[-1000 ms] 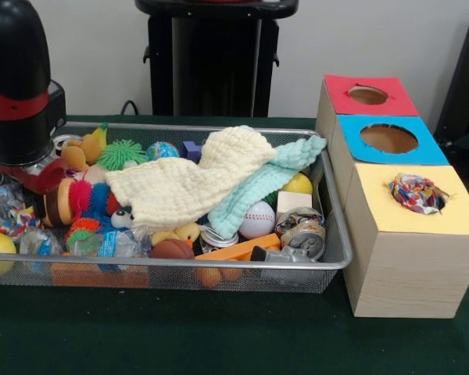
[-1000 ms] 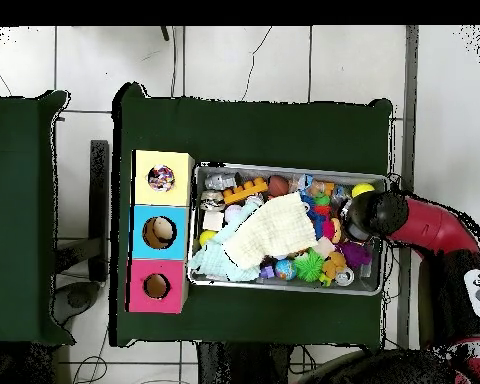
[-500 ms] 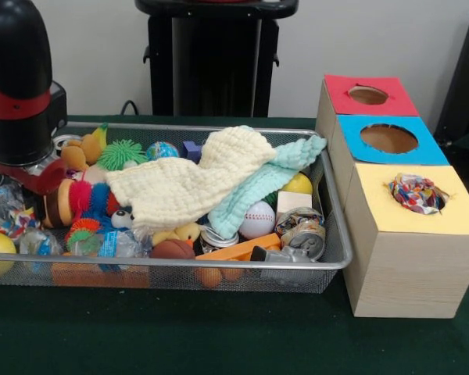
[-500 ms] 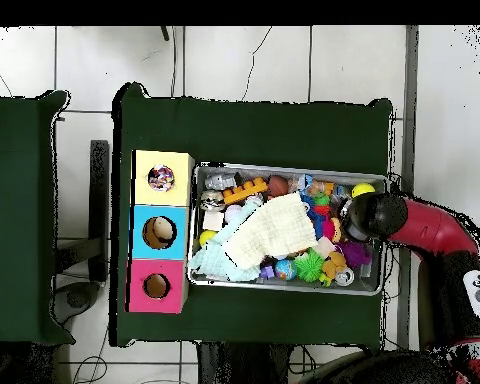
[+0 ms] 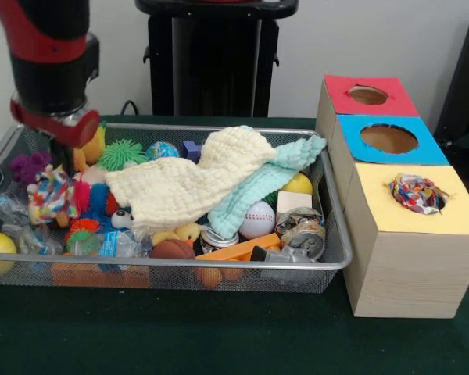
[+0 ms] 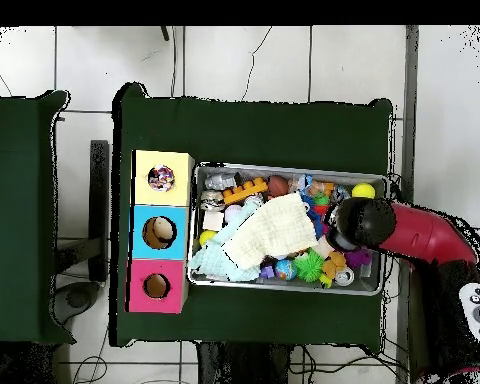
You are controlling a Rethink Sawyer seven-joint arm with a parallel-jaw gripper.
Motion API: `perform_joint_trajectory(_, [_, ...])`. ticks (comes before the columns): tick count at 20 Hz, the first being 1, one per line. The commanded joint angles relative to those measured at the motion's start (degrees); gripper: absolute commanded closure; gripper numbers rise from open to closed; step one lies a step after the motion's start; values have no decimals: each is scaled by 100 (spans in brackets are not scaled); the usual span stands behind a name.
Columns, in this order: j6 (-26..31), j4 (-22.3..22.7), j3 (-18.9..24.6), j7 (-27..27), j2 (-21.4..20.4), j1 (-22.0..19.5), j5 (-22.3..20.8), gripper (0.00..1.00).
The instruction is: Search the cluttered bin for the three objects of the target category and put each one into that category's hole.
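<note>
the red and black arm's gripper (image 5: pixel 56 148) hangs at the upper left of the front view, over the left end of the wide silver wire-mesh bin (image 5: pixel 340 258); its jaws are closed on a small multicoloured knotted rope toy (image 5: pixel 50 194), held just below it.

the cream waffle-knit cloth (image 5: pixel 189 181) lies spread over the clutter in the middle of the bin, with the mint-green waffle-knit cloth (image 5: pixel 267 181) running from under it to the bin's right rim. the white dotted cloth (image 5: pixel 416 192) is bunched in the ragged round hole (image 5: pixel 418 195) of the yellow-topped pale wooden box (image 5: pixel 410 266) at lower right.

the next move is probably to carry the rope toy to the boxes: lift high so it clears the rim.

compared with half a second ago, the arm has risen and shifted right, toward the cloths.
</note>
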Motion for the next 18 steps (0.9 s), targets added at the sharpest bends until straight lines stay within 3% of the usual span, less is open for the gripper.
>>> perform_joint_trajectory(1, [-9, 1628, 345, 454, -906, 193, 590, 100])
perform_joint_trajectory(13, [-799, 1868, 169, 790, -663, 455, 799, 100])
perform_joint_trajectory(18, [-635, 1946, 195, 826, -822, 594, 1035, 100])
